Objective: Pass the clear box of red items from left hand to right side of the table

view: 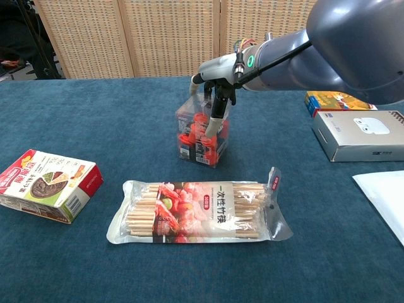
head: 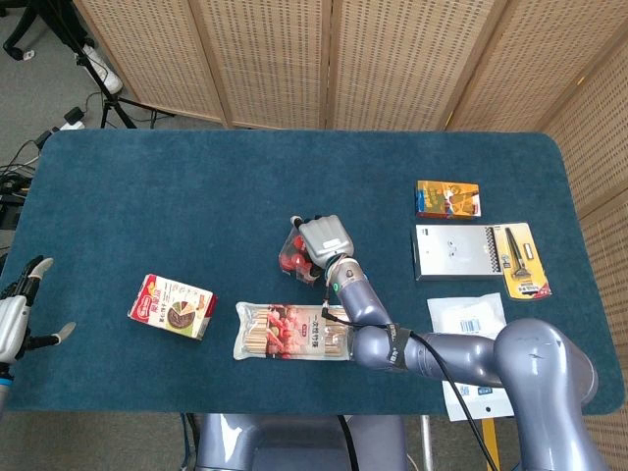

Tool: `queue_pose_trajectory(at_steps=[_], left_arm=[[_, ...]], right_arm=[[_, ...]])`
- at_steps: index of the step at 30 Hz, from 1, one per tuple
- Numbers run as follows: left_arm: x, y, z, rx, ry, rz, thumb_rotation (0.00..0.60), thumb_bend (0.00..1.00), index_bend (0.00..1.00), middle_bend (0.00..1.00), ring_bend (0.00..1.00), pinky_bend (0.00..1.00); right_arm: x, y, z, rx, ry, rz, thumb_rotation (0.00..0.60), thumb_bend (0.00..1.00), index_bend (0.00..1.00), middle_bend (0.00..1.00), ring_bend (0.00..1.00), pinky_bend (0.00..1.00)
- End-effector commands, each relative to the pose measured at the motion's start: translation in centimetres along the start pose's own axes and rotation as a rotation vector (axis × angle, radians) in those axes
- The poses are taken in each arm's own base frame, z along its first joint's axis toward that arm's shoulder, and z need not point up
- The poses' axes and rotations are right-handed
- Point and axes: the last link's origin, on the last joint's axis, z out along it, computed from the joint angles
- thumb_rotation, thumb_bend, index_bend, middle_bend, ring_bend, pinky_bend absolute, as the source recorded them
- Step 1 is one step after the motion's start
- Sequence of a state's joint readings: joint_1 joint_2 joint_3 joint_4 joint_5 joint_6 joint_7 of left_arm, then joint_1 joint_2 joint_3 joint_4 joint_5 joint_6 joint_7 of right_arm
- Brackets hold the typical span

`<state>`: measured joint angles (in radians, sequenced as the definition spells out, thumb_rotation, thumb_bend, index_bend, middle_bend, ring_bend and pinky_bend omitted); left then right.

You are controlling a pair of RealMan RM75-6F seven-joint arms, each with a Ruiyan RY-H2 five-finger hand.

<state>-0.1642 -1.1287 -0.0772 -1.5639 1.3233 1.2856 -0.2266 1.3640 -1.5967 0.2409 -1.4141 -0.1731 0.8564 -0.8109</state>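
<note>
One right hand [view: 218, 95] gripping the clear box [view: 201, 136] from above — fingers [view: 214, 123] wrapped around it, tilted

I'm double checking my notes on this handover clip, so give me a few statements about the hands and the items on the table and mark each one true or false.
1. The right hand grips the clear box of red items from above. True.
2. The clear box sits flat and square on the table. False: it is tilted, as the chest view shows.
3. The left hand holds the snack box. False: it is at the table's left edge with nothing in it, apart from that box.
4. The packet of bamboo sticks lies nearer the robot than the clear box. True.
5. The white box lies on the left side of the table. False: it is on the right side.
</note>
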Motion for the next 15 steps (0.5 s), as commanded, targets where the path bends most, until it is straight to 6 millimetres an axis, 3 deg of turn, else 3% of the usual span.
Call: queue_pose_trajectory(at_steps=[1,15], left_arm=[[0.0,0.0,0.0,0.001,-0.002,0.001,0.6,0.21,0.0,0.0,0.14,0.16],[0.0,0.0,0.1,0.003,-0.003,-0.001,0.6,0.21,0.0,0.0,0.14,0.16]], right_arm=[[0.0,0.1,-0.1,-0.004,0.002,-0.007,0.6,0.16,0.43,0.32,0.26,0.36],[1.7,1.5,-1.1,-0.046,0.047,-0.043,0.6,0.16,0.48,0.33,0.28,0.39]])
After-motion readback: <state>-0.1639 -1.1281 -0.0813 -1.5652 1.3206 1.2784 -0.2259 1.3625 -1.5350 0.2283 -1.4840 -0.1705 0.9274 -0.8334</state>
